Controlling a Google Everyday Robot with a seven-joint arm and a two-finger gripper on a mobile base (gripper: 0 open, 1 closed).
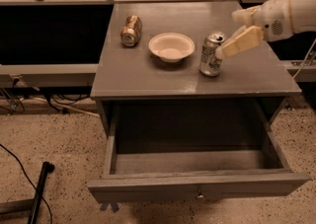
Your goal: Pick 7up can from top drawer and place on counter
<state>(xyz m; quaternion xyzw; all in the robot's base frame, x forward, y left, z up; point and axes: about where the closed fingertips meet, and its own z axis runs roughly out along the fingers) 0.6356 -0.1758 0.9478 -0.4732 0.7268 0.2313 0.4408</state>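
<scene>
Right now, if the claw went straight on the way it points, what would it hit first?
Most likely the 7up can. The open claw sits over the right side of the counter, pointing left at the can standing just ahead. The bowl lies beyond. Depth is uncertain from one view.
</scene>
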